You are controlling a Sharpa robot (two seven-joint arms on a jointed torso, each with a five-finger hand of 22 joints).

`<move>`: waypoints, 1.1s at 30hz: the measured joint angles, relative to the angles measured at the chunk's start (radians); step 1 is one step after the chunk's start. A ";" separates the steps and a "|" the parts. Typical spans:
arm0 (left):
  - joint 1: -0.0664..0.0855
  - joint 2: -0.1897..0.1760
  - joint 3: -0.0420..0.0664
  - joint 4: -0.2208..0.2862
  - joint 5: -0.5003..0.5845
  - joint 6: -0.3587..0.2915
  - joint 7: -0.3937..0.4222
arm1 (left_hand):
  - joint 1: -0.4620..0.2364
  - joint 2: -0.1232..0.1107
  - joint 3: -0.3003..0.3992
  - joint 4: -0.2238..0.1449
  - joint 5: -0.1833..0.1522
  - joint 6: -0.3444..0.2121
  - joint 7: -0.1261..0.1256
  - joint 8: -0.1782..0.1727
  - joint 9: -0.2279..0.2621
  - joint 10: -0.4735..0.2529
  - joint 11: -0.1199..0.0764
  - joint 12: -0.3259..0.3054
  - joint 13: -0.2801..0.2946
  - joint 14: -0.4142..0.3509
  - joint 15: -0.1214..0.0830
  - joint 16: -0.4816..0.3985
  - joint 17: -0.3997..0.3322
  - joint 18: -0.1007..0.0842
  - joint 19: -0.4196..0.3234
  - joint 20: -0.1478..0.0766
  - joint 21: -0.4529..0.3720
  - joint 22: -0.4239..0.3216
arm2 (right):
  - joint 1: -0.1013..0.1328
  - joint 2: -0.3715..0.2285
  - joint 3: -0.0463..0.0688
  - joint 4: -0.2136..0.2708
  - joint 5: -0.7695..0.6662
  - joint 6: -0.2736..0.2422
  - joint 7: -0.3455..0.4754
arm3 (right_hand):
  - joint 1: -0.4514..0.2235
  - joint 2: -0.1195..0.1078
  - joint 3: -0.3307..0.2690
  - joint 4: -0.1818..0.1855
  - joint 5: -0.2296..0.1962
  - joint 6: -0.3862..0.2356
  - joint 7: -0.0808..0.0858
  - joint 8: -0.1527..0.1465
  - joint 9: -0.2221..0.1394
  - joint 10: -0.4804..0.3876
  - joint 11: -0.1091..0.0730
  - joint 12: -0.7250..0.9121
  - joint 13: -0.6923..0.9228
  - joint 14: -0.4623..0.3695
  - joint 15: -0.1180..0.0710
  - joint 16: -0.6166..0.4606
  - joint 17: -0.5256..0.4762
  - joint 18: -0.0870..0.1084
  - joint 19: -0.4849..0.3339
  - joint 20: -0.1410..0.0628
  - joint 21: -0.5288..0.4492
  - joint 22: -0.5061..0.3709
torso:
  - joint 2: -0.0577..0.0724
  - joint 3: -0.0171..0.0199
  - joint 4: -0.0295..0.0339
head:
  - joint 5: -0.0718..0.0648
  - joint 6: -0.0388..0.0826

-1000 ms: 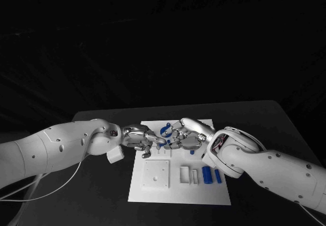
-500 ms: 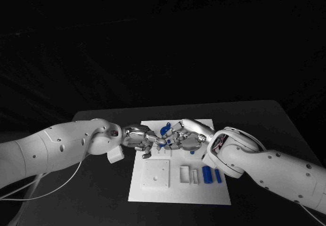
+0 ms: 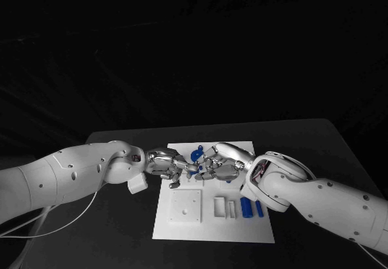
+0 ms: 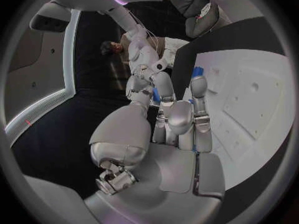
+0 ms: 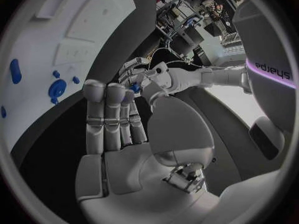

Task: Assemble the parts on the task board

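The flat white task board (image 3: 212, 235) lies in the middle of the black table (image 3: 323, 145). The two silver hands meet over the far part of the board, fingertip to fingertip.

The left hand (image 3: 168, 164) comes from the left side. The right hand (image 3: 220, 163) comes from the right side. Between them is a small blue piece (image 3: 197, 153) with a round shape. Both hands have their fingers bent in around it. The left wrist view shows a bit of blue (image 4: 156, 95) between the left hand's fingertips, where the other hand's fingers meet them. The right wrist view shows a bit of blue (image 5: 134, 87) at the same meeting spot. So the two hands seem to pinch this piece together, one from each side, well above the board.

On the near right part of the board two blue rod-shaped parts (image 3: 245, 206) lie side by side. Just left of them lie two white little blocks (image 3: 220, 208). Left of those sits a white square plate with small holes (image 3: 185, 207).

In the right wrist view, more blue parts (image 5: 57, 88) show on the white board: a round one with small dots near it, and a long one (image 5: 15, 71) a bit apart.
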State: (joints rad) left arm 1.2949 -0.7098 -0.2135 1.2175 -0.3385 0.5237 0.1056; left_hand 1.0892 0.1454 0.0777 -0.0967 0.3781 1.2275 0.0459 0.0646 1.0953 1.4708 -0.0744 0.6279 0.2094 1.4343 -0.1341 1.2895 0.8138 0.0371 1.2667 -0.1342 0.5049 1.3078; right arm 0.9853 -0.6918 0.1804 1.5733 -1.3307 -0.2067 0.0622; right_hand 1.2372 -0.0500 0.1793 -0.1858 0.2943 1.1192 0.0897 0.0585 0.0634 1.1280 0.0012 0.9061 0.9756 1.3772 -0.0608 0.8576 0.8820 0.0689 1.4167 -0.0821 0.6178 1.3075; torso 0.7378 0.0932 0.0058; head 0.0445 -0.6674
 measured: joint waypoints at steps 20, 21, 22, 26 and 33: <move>0.000 0.004 0.000 -0.003 -0.001 0.005 -0.007 | 0.000 0.000 0.002 0.002 -0.008 0.001 0.000 -0.002 -0.001 0.004 0.004 0.000 0.000 0.000 0.001 0.000 0.002 0.000 0.000 0.000 0.000 0.000 | -0.001 -0.001 -0.002 -0.004 0.007 -0.013 0.003 | -0.014 0.028 0.020 0.016 -0.023 0.095 -0.033 0.000 0.002 0.025 -0.025 0.023 0.025 0.007 -0.014 0.004 0.009 0.000 0.014 -0.014 0.052 0.000 | 0.000 0.0003 -0.0003 | 0.001 -0.002; 0.000 0.004 0.000 -0.003 -0.002 0.006 -0.007 | 0.000 0.000 0.002 0.002 -0.008 0.001 0.000 -0.002 -0.001 0.004 0.004 0.000 0.000 0.000 0.001 0.000 0.002 0.000 0.000 0.000 0.000 0.000 | -0.001 0.000 -0.002 -0.005 0.007 -0.013 0.003 | -0.013 0.029 0.020 0.016 -0.024 0.100 -0.033 0.000 0.002 0.025 -0.025 0.023 0.025 0.007 -0.014 0.004 0.010 0.000 0.014 -0.014 0.052 0.000 | 0.000 0.0003 -0.0004 | 0.001 -0.002; 0.000 0.004 0.000 -0.003 -0.002 0.006 -0.008 | 0.000 0.000 0.002 0.002 -0.010 0.001 -0.001 -0.002 -0.001 0.004 0.004 0.000 0.000 0.000 0.001 0.000 0.002 0.000 0.000 0.000 0.000 0.000 | -0.001 0.000 -0.002 -0.005 0.006 -0.013 0.003 | -0.012 0.031 0.023 0.013 -0.027 0.104 -0.033 0.000 0.002 0.028 -0.028 0.023 0.025 0.007 -0.014 0.004 0.010 0.000 0.014 -0.014 0.052 0.000 | 0.000 0.0003 -0.0004 | 0.000 -0.002; 0.000 0.004 0.000 -0.003 0.001 0.006 -0.009 | 0.002 0.004 0.002 0.002 -0.063 0.005 0.001 -0.002 0.001 0.007 0.007 0.000 -0.003 0.000 0.001 -0.004 0.000 0.000 -0.004 -0.004 -0.004 0.000 | -0.001 0.001 -0.002 -0.006 0.001 -0.013 0.003 | -0.009 0.033 0.023 0.013 -0.028 0.106 -0.034 0.001 0.002 0.028 -0.028 0.023 0.024 0.007 -0.015 0.004 0.011 0.000 0.014 -0.014 0.055 0.000 | 0.000 0.0000 -0.0003 | 0.000 -0.002; 0.000 0.001 -0.001 0.001 0.024 -0.002 -0.012 | 0.003 0.004 -0.027 0.038 -0.291 0.071 -0.036 -0.002 -0.125 0.007 0.007 -0.033 -0.008 -0.012 -0.008 -0.023 -0.028 -0.015 -0.007 -0.008 -0.013 0.000 | -0.001 0.003 -0.003 -0.008 -0.011 -0.018 0.001 | -0.011 0.037 0.021 0.015 -0.043 0.107 -0.036 0.001 0.003 0.029 -0.029 0.023 0.024 0.011 -0.018 0.004 0.013 0.000 0.014 -0.014 0.058 0.000 | 0.000 0.0000 0.0000 | -0.001 -0.002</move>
State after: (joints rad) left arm 1.2949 -0.7090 -0.2143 1.2187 -0.3148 0.5220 0.0936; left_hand 1.0927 0.1495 0.0510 -0.0584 0.0867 1.2983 0.0102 0.0628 0.9702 1.4782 -0.0672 0.5949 0.2013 1.4226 -0.1419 1.2661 0.7861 0.0220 1.2601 -0.1421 0.4914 1.3075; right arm 0.9845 -0.6891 0.1777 1.5657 -1.3415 -0.2250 0.0631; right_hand 1.2264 -0.0126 0.2002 -0.1710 0.2516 1.2266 0.0538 0.0599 0.0659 1.1572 -0.0274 0.9291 0.9999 1.3881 -0.0787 0.8614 0.8952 0.0688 1.4311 -0.0964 0.6758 1.3073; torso 0.7377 0.0932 0.0058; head 0.0437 -0.6696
